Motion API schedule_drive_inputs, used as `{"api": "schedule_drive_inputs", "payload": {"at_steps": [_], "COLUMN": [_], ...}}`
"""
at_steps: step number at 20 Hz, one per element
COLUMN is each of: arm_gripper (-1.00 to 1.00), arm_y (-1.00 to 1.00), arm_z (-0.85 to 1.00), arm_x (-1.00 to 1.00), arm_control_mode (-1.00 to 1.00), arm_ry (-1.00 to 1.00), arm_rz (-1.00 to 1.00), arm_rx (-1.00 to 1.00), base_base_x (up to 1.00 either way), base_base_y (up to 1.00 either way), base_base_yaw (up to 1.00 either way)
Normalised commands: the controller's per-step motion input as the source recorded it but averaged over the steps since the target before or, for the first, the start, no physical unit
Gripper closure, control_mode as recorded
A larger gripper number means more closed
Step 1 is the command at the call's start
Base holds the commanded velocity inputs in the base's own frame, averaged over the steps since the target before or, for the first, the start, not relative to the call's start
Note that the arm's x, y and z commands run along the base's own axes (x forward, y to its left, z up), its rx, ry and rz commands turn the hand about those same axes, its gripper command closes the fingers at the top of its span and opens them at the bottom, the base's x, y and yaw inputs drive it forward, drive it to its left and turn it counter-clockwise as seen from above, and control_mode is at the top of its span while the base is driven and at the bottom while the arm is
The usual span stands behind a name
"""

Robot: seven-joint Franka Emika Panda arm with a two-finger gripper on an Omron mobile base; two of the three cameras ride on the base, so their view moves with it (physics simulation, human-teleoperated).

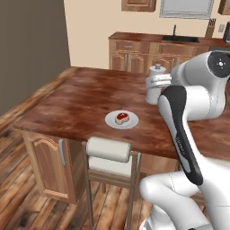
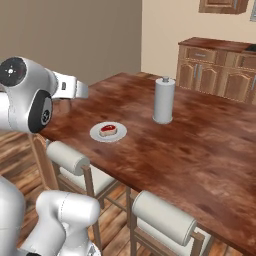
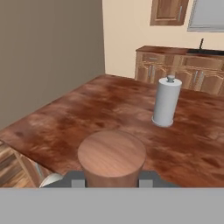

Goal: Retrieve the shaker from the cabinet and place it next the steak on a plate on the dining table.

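My gripper (image 3: 111,180) is shut on the shaker (image 3: 111,154), a brown wooden cylinder whose round end fills the space between the two dark fingertips (image 3: 77,180). It hangs above the near left part of the dining table (image 3: 87,113). In the right base view my hand (image 2: 72,90) hovers over the table's left edge, left of and higher than the plate (image 2: 95,134). The steak (image 2: 107,130) lies on that small white plate. In the left base view, plate (image 1: 110,121) and steak (image 1: 121,117) sit near the table's (image 1: 72,103) front edge.
A tall white cylinder with a knob (image 2: 163,100) stands upright mid-table beyond the plate. Padded chairs (image 1: 108,155) (image 2: 160,220) are tucked under the near edge. Low drawer units (image 1: 134,54) and a wall cupboard (image 3: 168,11) line the back wall.
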Motion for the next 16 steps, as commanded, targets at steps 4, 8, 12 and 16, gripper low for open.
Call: {"api": "schedule_drive_inputs", "payload": {"at_steps": [4,8,12,16], "arm_gripper": [1.00,1.00,1.00,1.00], "arm_y": [-0.08,-0.21,-0.35,-0.36], "arm_z": [-0.14,-0.09,-0.01,-0.02], "arm_x": [0.44,0.69,0.50,0.38], "arm_control_mode": [-1.00,-1.00,-1.00,-1.00], "arm_ry": [0.00,0.00,0.00,0.01], "arm_rz": [0.01,0.05,0.13,0.08], "arm_rx": [0.00,0.00,0.00,0.00], "base_base_x": [0.00,0.00,0.00,0.00], "base_base_y": [0.00,0.00,0.00,0.00], "base_base_yaw": [0.00,0.00,0.00,0.00]}}
